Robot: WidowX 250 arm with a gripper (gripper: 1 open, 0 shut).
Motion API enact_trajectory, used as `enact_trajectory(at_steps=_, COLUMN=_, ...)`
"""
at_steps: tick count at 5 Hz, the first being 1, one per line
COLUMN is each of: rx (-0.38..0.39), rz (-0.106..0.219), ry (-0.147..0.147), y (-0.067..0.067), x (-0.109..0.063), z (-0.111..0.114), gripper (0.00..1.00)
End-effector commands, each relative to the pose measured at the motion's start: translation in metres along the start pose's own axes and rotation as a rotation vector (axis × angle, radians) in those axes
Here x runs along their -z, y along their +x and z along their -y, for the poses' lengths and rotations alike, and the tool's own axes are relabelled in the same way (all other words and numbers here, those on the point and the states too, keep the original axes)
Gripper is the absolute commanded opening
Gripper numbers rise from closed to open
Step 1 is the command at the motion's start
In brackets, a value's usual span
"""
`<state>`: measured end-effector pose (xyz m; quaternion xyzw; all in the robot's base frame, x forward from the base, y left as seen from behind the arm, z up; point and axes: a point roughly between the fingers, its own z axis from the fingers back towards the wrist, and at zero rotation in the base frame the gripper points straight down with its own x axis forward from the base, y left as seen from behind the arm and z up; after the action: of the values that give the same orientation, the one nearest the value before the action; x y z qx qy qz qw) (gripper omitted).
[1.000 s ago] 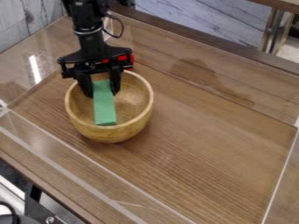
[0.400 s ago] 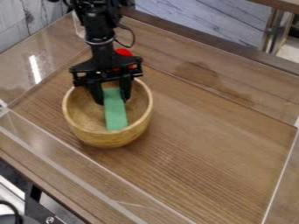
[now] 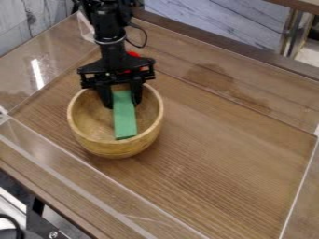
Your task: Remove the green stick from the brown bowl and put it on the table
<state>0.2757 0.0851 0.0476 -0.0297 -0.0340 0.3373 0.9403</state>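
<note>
While gripper (image 3: 118,91) hangs pointing down into brown bowl (image 3: 115,122) on table (image 3: 225,140), I see fingers straddling top of green stick (image 3: 125,118); grasp or gap, cannot tell.

Bright, plain green on the flat green stick (image 3: 125,118), set against the pale tan of the brown bowl (image 3: 115,142) with faint darker wood grain around its thick wall. Black on the gripper (image 3: 117,93) and the arm above it, with a small spot of red showing just behind the fingers. Medium brown with long, streaky grain lines across the glossy table (image 3: 212,159), pale reflections over the far part, and clear, colourless plastic edging (image 3: 75,191) along the sides.
</note>
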Motion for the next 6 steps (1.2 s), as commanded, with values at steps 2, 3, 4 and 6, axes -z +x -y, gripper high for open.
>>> enact_trajectory(at_steps=2, rx=-0.027, rz=0.054, ry=-0.019, y=0.008, x=-0.014, z=0.016, gripper=0.0)
enact_trajectory(at_steps=3, rx=-0.029, rz=0.056, ry=-0.021, y=0.005, x=-0.016, z=0.024, gripper=0.0)
enact_trajectory(at_steps=4, rx=-0.021, rz=0.055, ry=-0.022, y=0.004, x=-0.015, z=0.021, gripper=0.0)
enact_trajectory(at_steps=6, rx=-0.026, rz=0.056, ry=-0.021, y=0.013, x=-0.017, z=0.013, gripper=0.0)
